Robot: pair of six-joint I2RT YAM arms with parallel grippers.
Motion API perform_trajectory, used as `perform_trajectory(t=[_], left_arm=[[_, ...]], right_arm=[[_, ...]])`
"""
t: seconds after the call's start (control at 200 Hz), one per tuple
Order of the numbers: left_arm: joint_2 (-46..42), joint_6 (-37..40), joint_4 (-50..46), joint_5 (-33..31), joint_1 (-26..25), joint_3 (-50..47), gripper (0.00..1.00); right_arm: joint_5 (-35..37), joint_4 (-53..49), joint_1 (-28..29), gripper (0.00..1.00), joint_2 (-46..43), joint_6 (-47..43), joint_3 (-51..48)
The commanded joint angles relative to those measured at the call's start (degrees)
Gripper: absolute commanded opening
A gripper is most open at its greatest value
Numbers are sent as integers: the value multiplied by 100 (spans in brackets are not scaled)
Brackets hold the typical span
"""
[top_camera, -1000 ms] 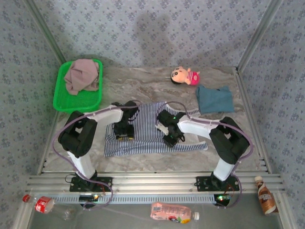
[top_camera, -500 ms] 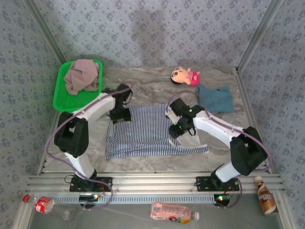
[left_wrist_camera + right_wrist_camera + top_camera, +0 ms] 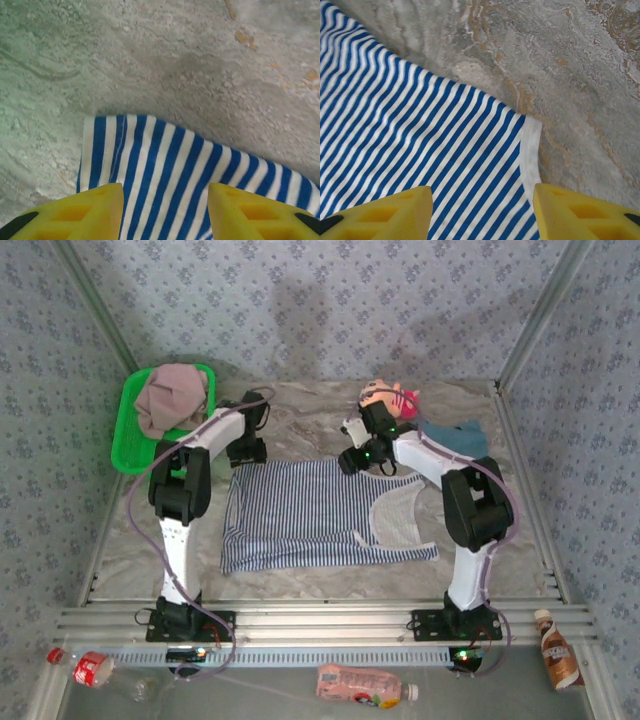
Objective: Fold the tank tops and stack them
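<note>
The navy-and-white striped tank top [image 3: 300, 520] lies spread flat in the middle of the table. My left gripper [image 3: 243, 452] hovers open over its far left corner; the stripes [image 3: 165, 170] show between the yellow fingers [image 3: 85, 212]. My right gripper [image 3: 352, 462] is open over the far right edge, above the striped cloth [image 3: 420, 145] and its white trim [image 3: 531, 145]. The teal-blue top [image 3: 462, 438] lies at the far right, partly behind the right arm. The mauve-pink top [image 3: 172, 398] sits crumpled in the green basket [image 3: 135, 455].
A pink plush doll [image 3: 392, 397] lies at the back, just behind the right arm. Bottles lie beyond the near rail: one at the left [image 3: 92, 668], one in the middle [image 3: 360, 685], one at the right [image 3: 560, 650]. Patterned walls close in the table.
Both arms have stretched away from the near side to the striped top's far edge. The top's far edge is still about where it was and the cloth lies about as flat as before.
</note>
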Motion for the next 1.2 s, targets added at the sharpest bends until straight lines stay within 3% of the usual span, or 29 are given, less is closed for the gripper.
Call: perform_trajectory(t=[0.0,0.25,0.545,0.824,0.919,0.989,1.194], left_arm=[[77,226,-199,-401,134,304,48],[229,635,-223,-519,275,419,48],[598,796,-30,-176,311,562,44],[827,1020,42,-28,390,767,28],[887,1079,24,7,398,815,21],[896,1096,29,5,399,853,20],[926,1283,-17,38,412,1032,16]], right_arm=[[-90,-8,-93,58,402,-42,363],[-220,-156,-176,57,1060,29,903],[-281,-370,-197,55,1427,150,1275],[-454,-665,-249,49,1745,152,1571],[-505,-555,-262,43,1769,144,1536],[-509,-487,-262,35,1793,143,1576],[-633,-313,-293,24,1816,136,1676]])
